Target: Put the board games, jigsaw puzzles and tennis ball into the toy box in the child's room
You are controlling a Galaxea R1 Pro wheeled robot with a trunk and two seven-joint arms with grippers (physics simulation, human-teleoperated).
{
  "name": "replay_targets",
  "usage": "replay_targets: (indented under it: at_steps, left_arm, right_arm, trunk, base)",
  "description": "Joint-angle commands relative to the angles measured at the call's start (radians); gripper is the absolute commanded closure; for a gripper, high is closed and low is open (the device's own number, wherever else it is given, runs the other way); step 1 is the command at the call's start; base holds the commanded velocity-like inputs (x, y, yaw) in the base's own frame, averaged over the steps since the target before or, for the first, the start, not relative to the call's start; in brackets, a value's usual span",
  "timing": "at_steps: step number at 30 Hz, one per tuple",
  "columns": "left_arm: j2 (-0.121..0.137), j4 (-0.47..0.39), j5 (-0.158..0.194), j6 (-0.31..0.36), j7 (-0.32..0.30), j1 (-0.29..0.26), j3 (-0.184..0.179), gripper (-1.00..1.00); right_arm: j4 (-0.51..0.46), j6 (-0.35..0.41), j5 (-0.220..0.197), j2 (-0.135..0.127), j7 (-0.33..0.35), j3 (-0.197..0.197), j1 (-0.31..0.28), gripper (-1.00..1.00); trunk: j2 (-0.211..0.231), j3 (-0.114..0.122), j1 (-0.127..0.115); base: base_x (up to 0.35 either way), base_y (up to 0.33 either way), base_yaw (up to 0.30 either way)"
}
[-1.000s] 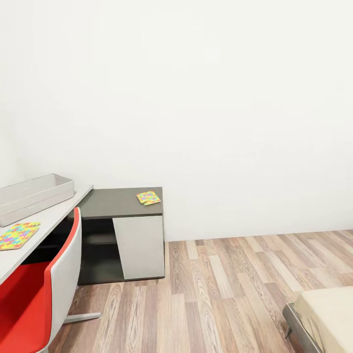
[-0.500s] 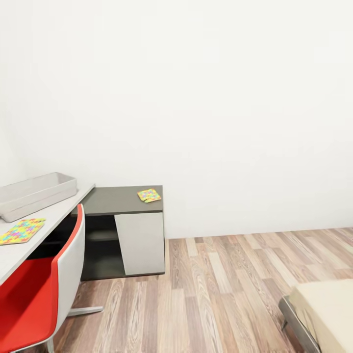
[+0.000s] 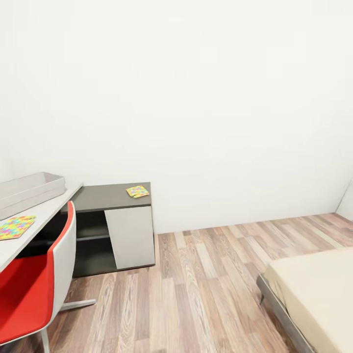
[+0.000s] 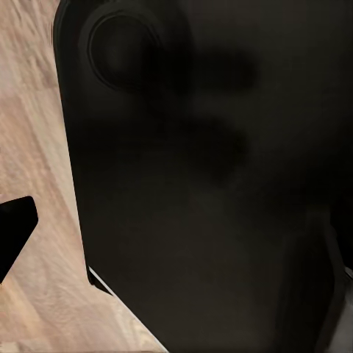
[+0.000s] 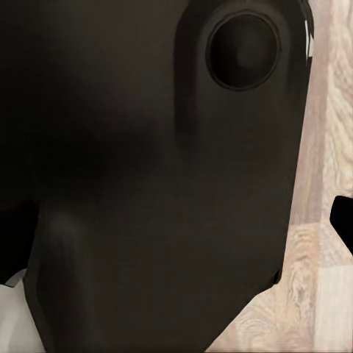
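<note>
Toy box point(image 3: 30, 189) on table point(image 3: 46, 211) w/ puzzle point(image 3: 16, 227); 2nd puzzle point(image 3: 138, 191) on cabinet point(image 3: 110, 196). Tool state: can't tell.

Child's bedroom: bed point(image 3: 318, 294), desk point(image 3: 34, 220), jigsaw puzzles point(image 3: 138, 191).

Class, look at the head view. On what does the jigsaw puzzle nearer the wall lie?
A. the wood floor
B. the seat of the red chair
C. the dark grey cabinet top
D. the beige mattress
C: the small multicolour jigsaw puzzle lies flat on the dark grey cabinet top, near its far right corner, beside the white wall.
</note>
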Motion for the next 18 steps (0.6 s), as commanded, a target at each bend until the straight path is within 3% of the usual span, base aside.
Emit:
replay_targets:
  at_steps: [1,7,18]
  left_arm:
    - [0.0,-0.001,0.0,0.001,-0.001,0.0,-0.001,-1.0]
    - [0.0,-0.001,0.0,0.001,-0.001,0.0,-0.001,-1.0]
    - [0.0,-0.001,0.0,0.001,-0.001,0.0,-0.001,-1.0]
  right_arm:
    - [0.0,0.0,-0.001,0.0,0.0,-0.001,0.0,-1.0]
    - [0.0,0.001,-0.001,0.001,0.0,-0.001,0.0,-1.0]
    - [0.0,0.002,-0.001,0.001,0.0,-0.001,0.0,-1.0]
  trunk:
    - [0.0,-0.001,0.0]
    - [0.0,-0.001,0.0]
    - [0.0,-0.001,0.0]
  base:
    - [-0.27,0.0,-0.245]
    - [-0.163,0.0,-0.252]
    - [-0.029,0.0,-0.257]
